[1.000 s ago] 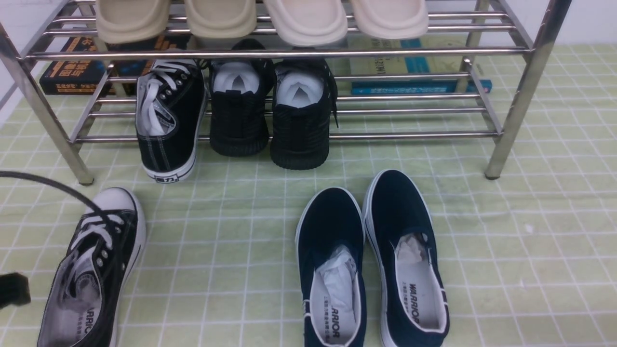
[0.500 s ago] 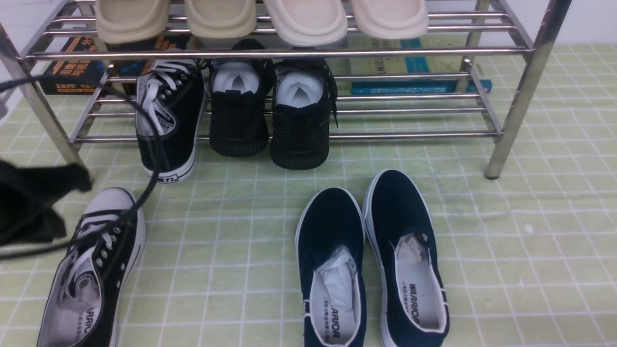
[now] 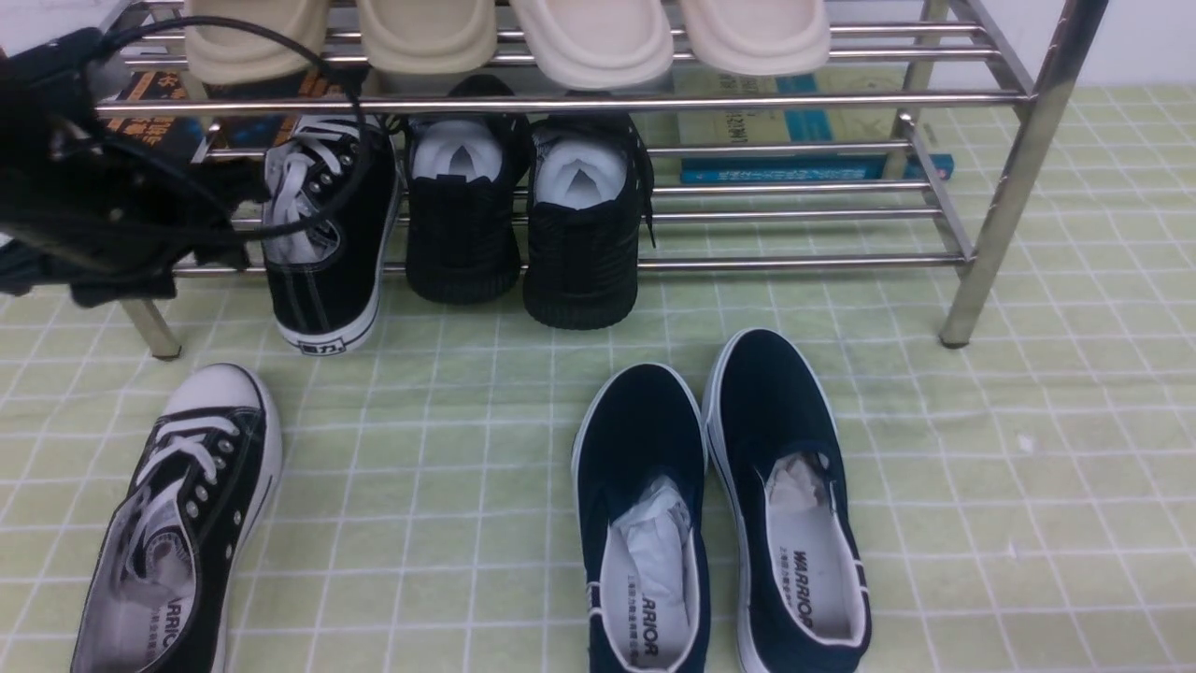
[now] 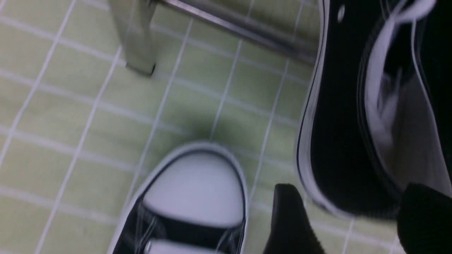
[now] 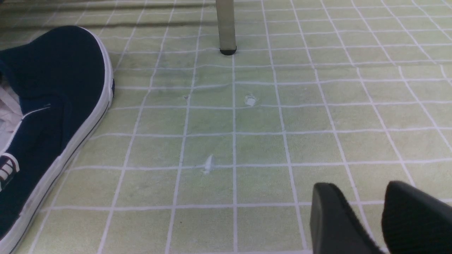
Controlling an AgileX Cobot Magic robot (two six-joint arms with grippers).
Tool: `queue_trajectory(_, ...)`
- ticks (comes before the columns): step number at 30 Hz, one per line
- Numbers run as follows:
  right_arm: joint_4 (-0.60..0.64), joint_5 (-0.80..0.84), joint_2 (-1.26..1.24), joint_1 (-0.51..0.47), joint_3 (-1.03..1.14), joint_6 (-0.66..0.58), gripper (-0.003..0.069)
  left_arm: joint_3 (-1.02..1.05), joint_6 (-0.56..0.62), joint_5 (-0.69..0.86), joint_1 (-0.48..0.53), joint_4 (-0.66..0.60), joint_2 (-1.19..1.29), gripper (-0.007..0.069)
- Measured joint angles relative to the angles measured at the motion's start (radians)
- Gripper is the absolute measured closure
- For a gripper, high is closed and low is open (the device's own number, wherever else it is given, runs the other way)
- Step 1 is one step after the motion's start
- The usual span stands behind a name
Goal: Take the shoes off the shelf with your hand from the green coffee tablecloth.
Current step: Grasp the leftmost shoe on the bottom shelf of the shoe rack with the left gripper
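Note:
One black canvas shoe point(image 3: 327, 245) with white laces stands heel-out at the left of the steel shelf's point(image 3: 794, 264) lower tier. Its mate point(image 3: 187, 509) lies on the green tablecloth point(image 3: 1028, 523) at the front left. My left gripper point(image 3: 245, 215), the black hand with a looping cable, hovers just left of the racked shoe. In the left wrist view the gripper point(image 4: 348, 192) is open, its fingers point(image 4: 289, 222) straddling that shoe's point(image 4: 335, 116) heel side without holding it, and the mate's white toe cap point(image 4: 194, 187) shows below. My right gripper point(image 5: 360, 192) hangs low over bare cloth, open and empty.
Two all-black knit sneakers point(image 3: 523, 224) sit beside the racked canvas shoe. Navy slip-ons point(image 3: 719, 505) lie on the cloth at centre. Beige slippers point(image 3: 505, 37) fill the top tier, and books point(image 3: 804, 140) lie behind. Shelf legs point(image 3: 154, 332) point(image 3: 976, 280) stand on the cloth.
My left gripper moved from the front left edge by the loose canvas shoe to the shelf's left end, beside the racked shoe, and its jaws opened. The shoes have not moved.

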Motion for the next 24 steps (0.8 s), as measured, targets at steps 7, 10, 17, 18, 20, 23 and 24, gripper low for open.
queue_trajectory(7, 0.000, 0.000, 0.000, 0.000, 0.000, 0.000, 0.0421, 0.000, 0.000, -0.180, 0.000, -0.063, 0.109, 0.0195)
queue_trajectory(10, 0.000, 0.000, 0.000, 0.000, 0.000, 0.000, 0.0421, -0.001, 0.000, -0.231, 0.000, -0.083, 0.141, 0.0195)
queue_trajectory(17, 0.000, 0.000, 0.000, 0.000, 0.000, 0.000, 0.0421, -0.002, 0.001, -0.302, 0.000, -0.140, 0.211, 0.0249)
queue_trajectory(18, 0.000, 0.000, 0.000, 0.000, 0.000, 0.000, 0.0421, -0.002, 0.001, -0.311, 0.000, -0.155, 0.219, 0.0288)
queue_trajectory(20, 0.000, 0.000, 0.000, 0.000, 0.000, 0.000, 0.0421, -0.005, 0.001, -0.320, 0.000, -0.179, 0.226, 0.0365)
queue_trajectory(23, 0.000, 0.000, 0.000, 0.000, 0.000, 0.000, 0.0421, -0.005, 0.001, -0.307, 0.000, -0.186, 0.227, 0.0500)
queue_trajectory(24, 0.000, 0.000, 0.000, 0.000, 0.000, 0.000, 0.0421, -0.005, 0.003, -0.286, 0.002, -0.185, 0.224, 0.0562)
